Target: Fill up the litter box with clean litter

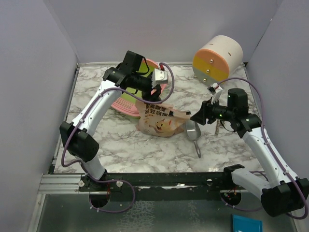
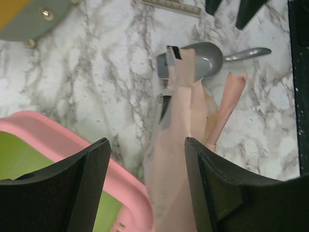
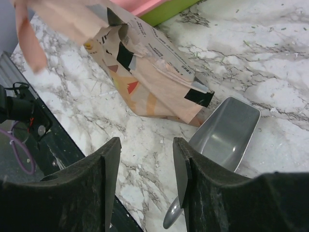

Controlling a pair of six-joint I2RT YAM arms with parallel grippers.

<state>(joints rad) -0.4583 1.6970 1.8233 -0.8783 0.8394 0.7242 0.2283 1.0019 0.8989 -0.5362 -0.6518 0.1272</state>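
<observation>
The litter box (image 2: 53, 133), stiff pink plastic that should sit firm, lies below the left gripper (image 2: 147, 145) and off to one side of it. That gripper's fingers are spread wide and pinch nothing. What shows of the box's lime-green interior is bare. The pouch (image 3: 149, 77) slumps under the left gripper's gap and just ahead of the right gripper (image 3: 147, 142), which is likewise spread and holds nothing. The pouch's film looks soft, creased and probably slippery, and its torn mouth is floppy. I judge it bottom-heavy with the clean litter, which I cannot see. A top corner beside the mouth looks the best hold, with the other hand taking the base. The grey scoop (image 3: 227, 130), rigid and empty, lies ahead of the right gripper, at the pouch's lower corner.
</observation>
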